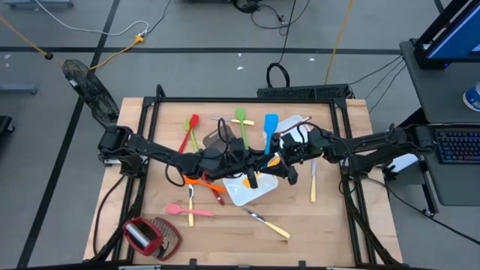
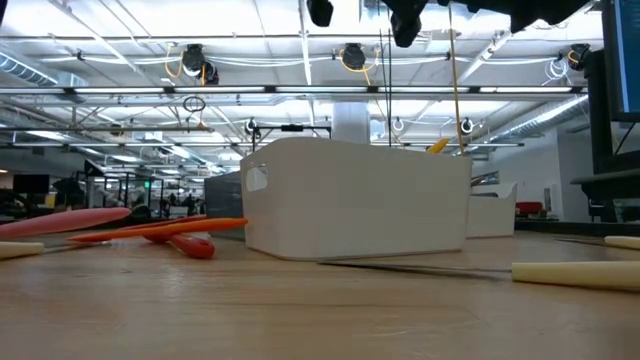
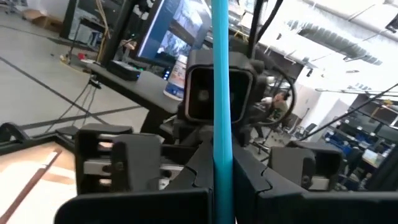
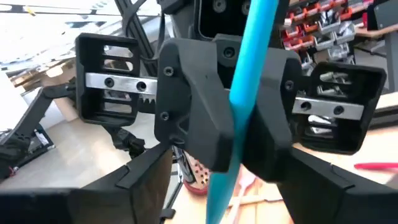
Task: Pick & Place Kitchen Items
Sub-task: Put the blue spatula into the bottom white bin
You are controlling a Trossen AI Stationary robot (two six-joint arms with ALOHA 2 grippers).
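Standing between left jaws: blue spatula point(image 3: 221, 93)

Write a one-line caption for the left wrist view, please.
Left gripper shut on a blue utensil handle, facing the open right gripper close ahead.

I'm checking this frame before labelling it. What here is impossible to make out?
- Inside of the white tray: in the low view its own wall hides it; in the high view the arms cover part of it.
- Blue handle in the left gripper: both ends cut off by the wrist views' edges.
- Pale handle: in the low view the right edge cuts it off.
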